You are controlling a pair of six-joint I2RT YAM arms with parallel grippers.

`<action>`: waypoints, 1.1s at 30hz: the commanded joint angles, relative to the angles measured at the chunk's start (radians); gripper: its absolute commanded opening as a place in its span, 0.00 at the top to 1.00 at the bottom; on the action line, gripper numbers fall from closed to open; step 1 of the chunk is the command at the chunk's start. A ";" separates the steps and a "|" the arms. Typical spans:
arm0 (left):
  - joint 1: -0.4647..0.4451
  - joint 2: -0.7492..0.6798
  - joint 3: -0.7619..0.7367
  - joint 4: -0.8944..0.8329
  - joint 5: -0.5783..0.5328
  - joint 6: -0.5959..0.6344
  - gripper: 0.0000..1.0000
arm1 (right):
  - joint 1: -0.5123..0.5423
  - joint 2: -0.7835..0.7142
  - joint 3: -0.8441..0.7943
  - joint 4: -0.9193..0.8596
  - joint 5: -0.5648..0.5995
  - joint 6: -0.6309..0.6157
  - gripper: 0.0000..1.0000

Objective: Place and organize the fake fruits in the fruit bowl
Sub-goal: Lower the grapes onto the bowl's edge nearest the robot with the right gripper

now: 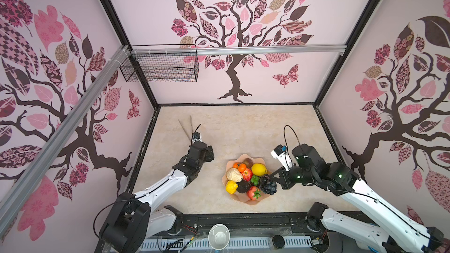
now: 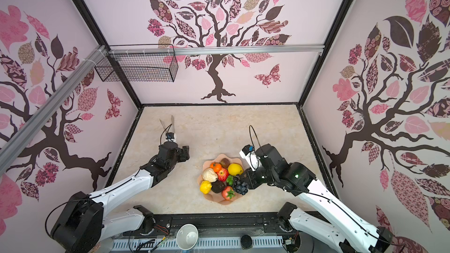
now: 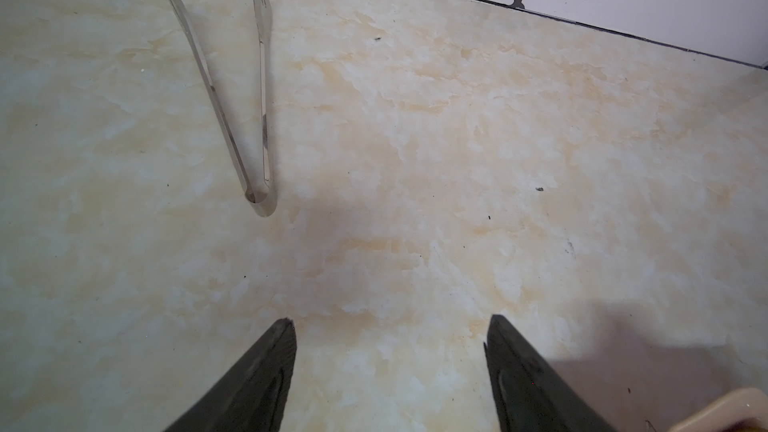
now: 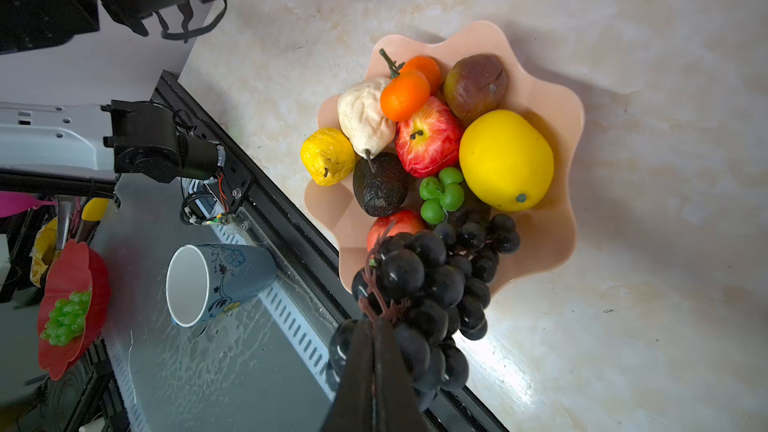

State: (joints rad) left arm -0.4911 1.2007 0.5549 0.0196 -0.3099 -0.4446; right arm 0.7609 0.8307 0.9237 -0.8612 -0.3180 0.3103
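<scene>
The peach-pink fruit bowl [image 1: 253,203] [image 2: 220,202] [image 4: 552,251] sits on the table's near middle. In it lie a lemon [image 1: 259,169], red apple [image 1: 247,174], cream pear [image 1: 234,175], small yellow pear [image 1: 231,186], avocado [image 1: 243,186], oranges [image 1: 239,166] and a mangosteen [image 1: 248,161]. My right gripper [image 1: 266,177] [image 2: 237,177] [image 4: 376,322] is shut on the stem of the black grape bunch [image 1: 267,186] [image 2: 239,186] [image 4: 432,280], which is at the bowl's right rim. Left of the bowl, my left gripper [image 1: 210,153] [image 2: 185,153] [image 3: 390,322] is open and holds nothing.
Thin tongs [image 1: 186,128] [image 3: 232,118] lie at the far left of the table, beyond my left gripper. A cup [image 1: 219,236] [image 4: 216,280] lies on the front ledge. A wire basket [image 1: 160,66] hangs on the back wall. Walls enclose three sides.
</scene>
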 commanded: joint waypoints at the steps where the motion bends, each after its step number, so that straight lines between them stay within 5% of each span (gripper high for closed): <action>1: 0.003 -0.005 -0.021 0.023 -0.008 0.001 0.25 | 0.024 0.012 -0.014 0.061 -0.010 0.031 1.00; 19: 0.003 0.000 -0.017 0.022 -0.004 0.003 0.24 | 0.028 0.149 -0.029 0.186 0.097 0.021 1.00; 33: 0.003 0.005 -0.014 0.019 -0.006 0.006 0.23 | 0.111 0.229 -0.013 0.252 0.033 0.013 1.00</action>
State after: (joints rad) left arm -0.4911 1.2007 0.5549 0.0216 -0.3099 -0.4446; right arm 0.8371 1.0451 0.8650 -0.6228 -0.2802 0.3363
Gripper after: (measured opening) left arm 0.766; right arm 0.050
